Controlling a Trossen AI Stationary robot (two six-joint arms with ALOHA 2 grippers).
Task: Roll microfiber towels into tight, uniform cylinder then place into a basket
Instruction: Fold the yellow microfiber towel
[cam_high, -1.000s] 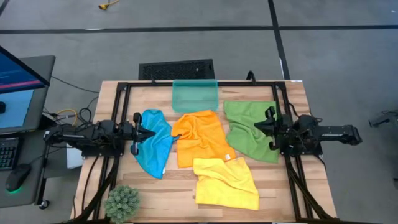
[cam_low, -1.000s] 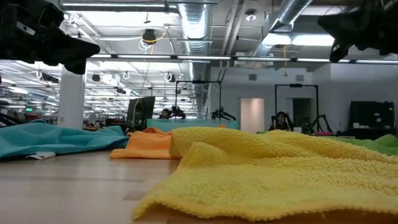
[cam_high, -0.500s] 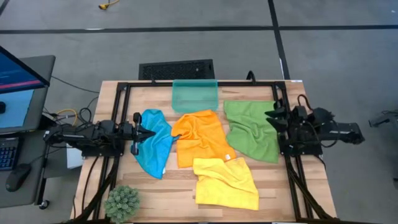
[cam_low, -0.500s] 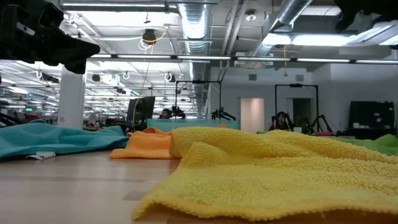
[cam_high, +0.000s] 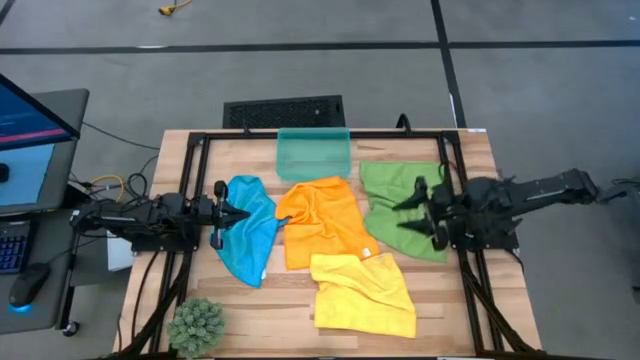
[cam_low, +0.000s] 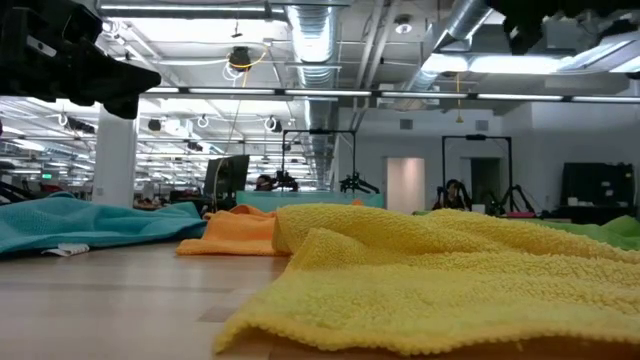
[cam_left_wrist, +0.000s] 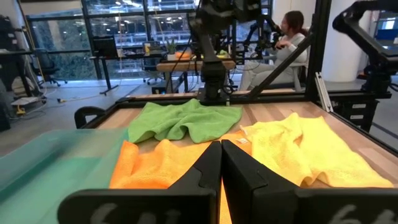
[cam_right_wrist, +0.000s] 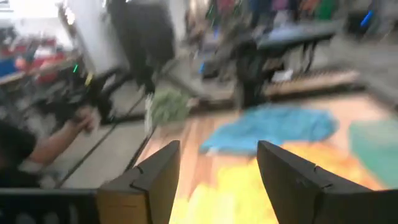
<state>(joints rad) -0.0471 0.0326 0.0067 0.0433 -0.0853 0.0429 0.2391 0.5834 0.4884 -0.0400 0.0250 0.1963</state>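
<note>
Microfiber towels: all four lie flat and unrolled on the surface (cam_high: 470, 150), none in the basket (cam_high: 314, 155), which sits empty at 12 o'clock of the spread.

Change over the last second: right hand (cam_high: 412, 212) has gone from nearly closed to spread wide, and the arm has swung in from the surface's 3 o'clock edge, so the fingers now sit over the green towel (cam_high: 395, 200). Nothing between the fingers; the right wrist view shows an open gap with cloth beyond. I read this as the approach for a first grab, so the task is at its very start.

Layout from the right hand:
- green towel directly under it
- orange towel (cam_high: 322, 220) at 9 o'clock, near
- yellow towel (cam_high: 365, 292) at 7 o'clock
- blue towel (cam_high: 248, 230) far at 9 o'clock, under the left hand (cam_high: 222, 213)

Left hand is fully closed, holds nothing, and waits over the blue towel's edge.
</note>
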